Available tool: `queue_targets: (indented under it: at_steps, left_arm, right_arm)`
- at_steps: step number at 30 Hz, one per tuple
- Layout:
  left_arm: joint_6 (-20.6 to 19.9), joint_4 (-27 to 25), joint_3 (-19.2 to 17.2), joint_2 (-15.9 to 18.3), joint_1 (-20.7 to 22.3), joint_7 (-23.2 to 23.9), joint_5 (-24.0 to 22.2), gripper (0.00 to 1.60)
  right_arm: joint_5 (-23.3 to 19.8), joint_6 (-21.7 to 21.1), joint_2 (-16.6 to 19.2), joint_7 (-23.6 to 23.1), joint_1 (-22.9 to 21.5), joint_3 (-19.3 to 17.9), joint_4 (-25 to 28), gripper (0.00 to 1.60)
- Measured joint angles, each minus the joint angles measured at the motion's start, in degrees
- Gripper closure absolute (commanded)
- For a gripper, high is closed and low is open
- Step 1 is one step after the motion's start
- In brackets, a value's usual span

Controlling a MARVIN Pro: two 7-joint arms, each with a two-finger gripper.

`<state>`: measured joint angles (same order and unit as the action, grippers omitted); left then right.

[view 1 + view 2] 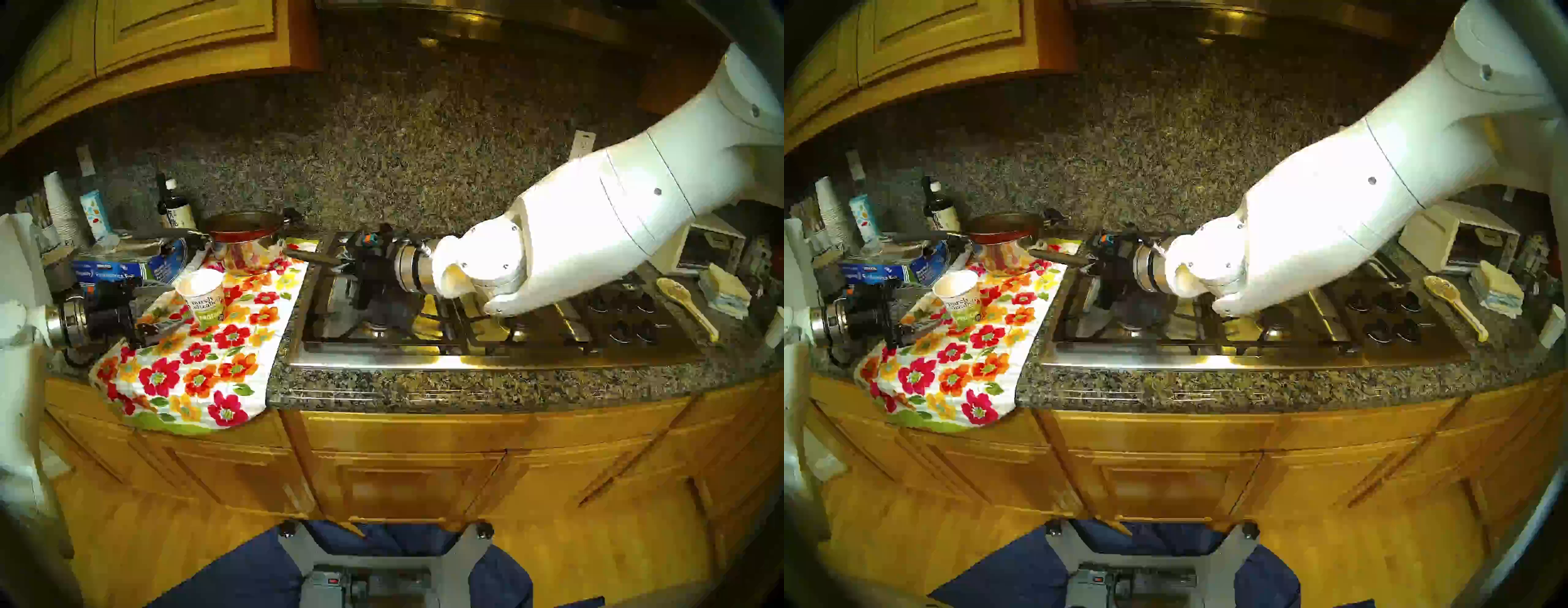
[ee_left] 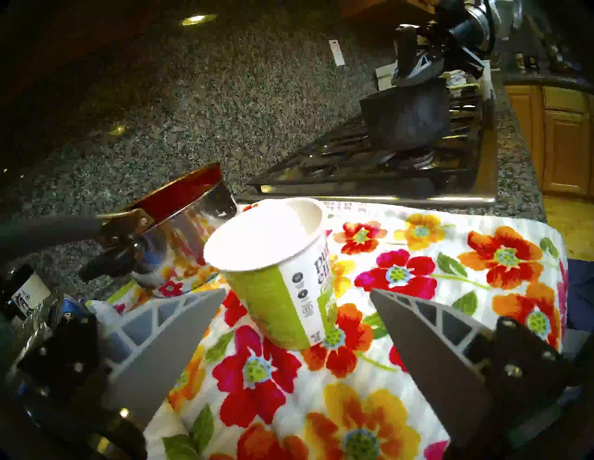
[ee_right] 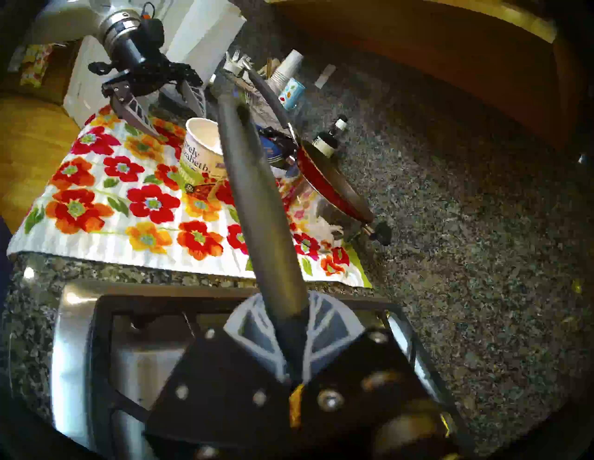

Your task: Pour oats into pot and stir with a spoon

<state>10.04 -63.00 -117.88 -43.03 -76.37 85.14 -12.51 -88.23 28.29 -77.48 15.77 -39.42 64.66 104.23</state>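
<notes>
Left gripper [image 1: 167, 329] sits at the left edge of the floral towel [image 1: 212, 373], jaws spread wide, holding nothing. In the left wrist view both fingers [image 2: 180, 331] flank the paper cup [image 2: 279, 279] without touching it. Cup stands upright on the towel, and its inside looks white and empty, so the oats are judged already poured; no oats are visible in any view.

Behind the cup: red frying pan [image 1: 246, 225] stacked on a shiny steel pot [image 1: 242, 254].

Moving right, on the stove [image 1: 466, 331]: right gripper [image 3: 286, 327] is clenched on the black handle of the spoon [image 3: 257, 199], which sticks out long past the fingers toward the towel. The spoon's bowl is not seen. The dark grey pot [image 2: 408, 119] sits on the left burner grate, directly under the right gripper; the head views mostly hide it behind the wrist.

Far right: yellow spoon rest [image 1: 687, 305] on the counter.

Step in hand: the spoon grasp, start of stirring. Next move calls for getting the bowl end down into the pot, then circling without knocking the pot off the grate. Left stays clear.
</notes>
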Motion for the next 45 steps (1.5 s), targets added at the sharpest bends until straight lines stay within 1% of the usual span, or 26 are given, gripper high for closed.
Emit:
queue_targets:
  at_steps: [4,7,12,21,27,36,45]
  left_arm:
    - [0.0,0.0,0.02,0.02,-0.01,0.0,-0.04,0.0]
    - [0.01,0.0,0.03,0.03,-0.04,0.0,-0.05,0.0]
    - [0.01,-0.02,0.05,0.04,-0.1,0.0,-0.05,0.0]
    - [0.01,-0.06,0.06,0.05,-0.18,0.0,-0.04,0.0]
    - [0.01,-0.06,0.08,0.06,-0.2,0.0,-0.06,0.0]
    - [0.02,-0.03,0.1,0.09,-0.2,0.0,-0.13,0.0]
    - [0.03,-0.03,0.12,0.11,-0.22,0.0,-0.15,0.0]
  right_arm:
    - [-0.26,0.31,0.38,-0.13,0.01,-0.15,0.07,1.6]
    - [-1.22,0.73,1.0,-0.11,0.08,-0.42,0.01,1.6]
    - [-3.77,1.66,2.6,-0.09,0.31,-0.89,-0.87,1.6]
    - [-8.47,3.63,6.66,-0.84,0.66,-0.99,-2.55,1.6]
    - [-10.22,4.61,8.88,-2.83,0.9,-0.6,-3.01,1.6]
    - [-11.6,5.41,10.92,-5.85,0.91,-0.15,-2.88,1.6]
    - [-13.64,5.87,13.23,-9.66,0.01,-0.61,-0.14,1.6]
